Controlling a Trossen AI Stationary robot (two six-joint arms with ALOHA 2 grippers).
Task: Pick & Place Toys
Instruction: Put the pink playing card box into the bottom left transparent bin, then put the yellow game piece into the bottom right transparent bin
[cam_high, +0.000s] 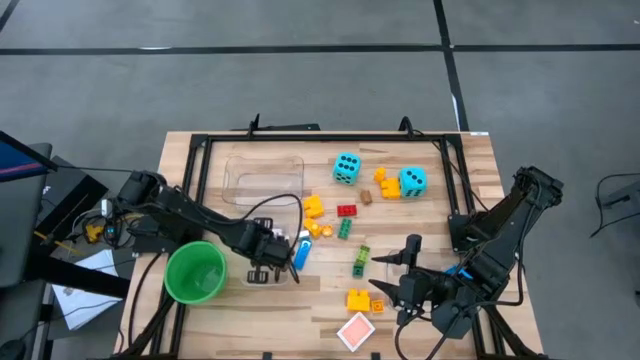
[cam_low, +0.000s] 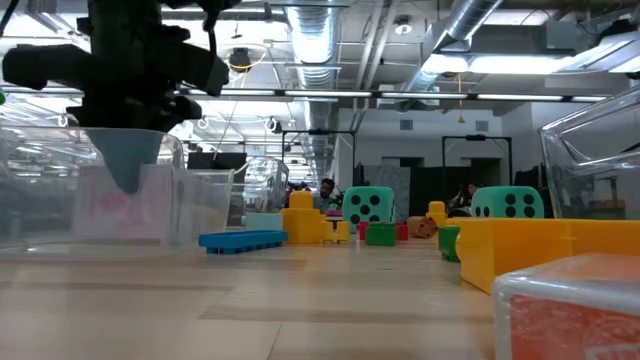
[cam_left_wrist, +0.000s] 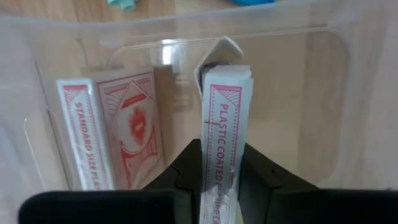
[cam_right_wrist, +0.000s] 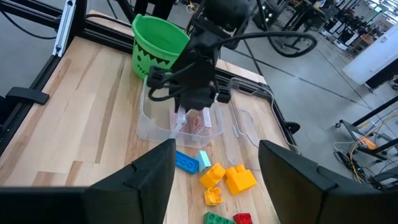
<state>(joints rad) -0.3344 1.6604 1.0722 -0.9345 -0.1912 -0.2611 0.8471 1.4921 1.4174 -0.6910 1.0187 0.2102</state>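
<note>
- High view: two cyan dice, one (cam_high: 347, 168) to the left of the other (cam_high: 412, 181), lie at the far middle of the table (cam_high: 480, 170). An orange brick (cam_high: 385, 184) sits just beside the right-hand die. Nearer the middle lie a yellow brick (cam_high: 314, 207), a red brick (cam_high: 346, 211), two green bricks (cam_high: 345, 229) (cam_high: 360, 261) and a blue brick (cam_high: 302, 250). Another yellow brick (cam_high: 358, 299) and one card pack (cam_high: 356, 331) lie near the front edge. Three clear bins show: one (cam_high: 262, 172) at the back, one (cam_high: 282, 215) under the left gripper (cam_high: 268, 246), one under the right gripper. A green cup (cam_high: 196, 272) stands just left of that gripper. The right gripper (cam_high: 392, 272) hovers over the table's front right, jaws apart and empty.
- Low view: the blue brick (cam_low: 242, 240) lies just beside the near bin (cam_low: 150, 190), and both dice (cam_low: 367, 205) (cam_low: 508, 204) stand far back. People sit in the room behind, which the high view cannot show. The dark left arm reaches down into the bin.
- Left wrist view: only here is the grip plain. The left gripper (cam_left_wrist: 222, 180) is clamped on an upright card pack (cam_left_wrist: 221, 124) inside the bin, with a second pack (cam_left_wrist: 112, 134) standing beside it.
- Right wrist view: past the right arm's own spread fingers (cam_right_wrist: 152, 177), the left gripper (cam_right_wrist: 194, 106) is down in the bin (cam_right_wrist: 155, 124), the cup (cam_right_wrist: 157, 42) behind it and the blue brick (cam_right_wrist: 186, 162) just outside it.
</note>
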